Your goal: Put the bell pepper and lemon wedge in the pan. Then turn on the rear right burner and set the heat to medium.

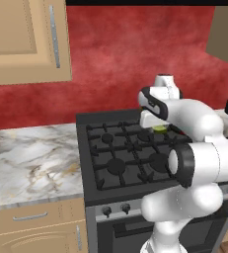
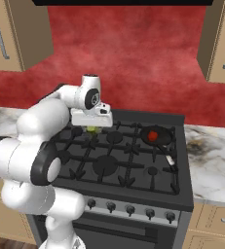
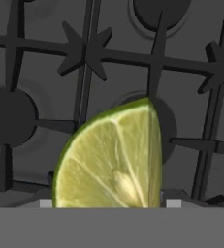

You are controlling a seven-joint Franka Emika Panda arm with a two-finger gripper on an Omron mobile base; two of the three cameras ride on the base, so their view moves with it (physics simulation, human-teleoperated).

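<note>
The lemon wedge (image 3: 111,157) was held between the fingers of the gripper (image 2: 91,129), its cut face seen close in the hand view and a yellow-green sliver showing under the hand in the right base view. The wedge (image 1: 159,129) was carried above the black stove grates (image 2: 115,155), clear of them, over the rear left part of the cooktop. The bell pepper (image 2: 153,135) was seen lying in the pan (image 2: 157,136), which was set on the rear right burner, well apart from the gripper. Marble counter (image 1: 31,163) was seen beside the stove.
</note>
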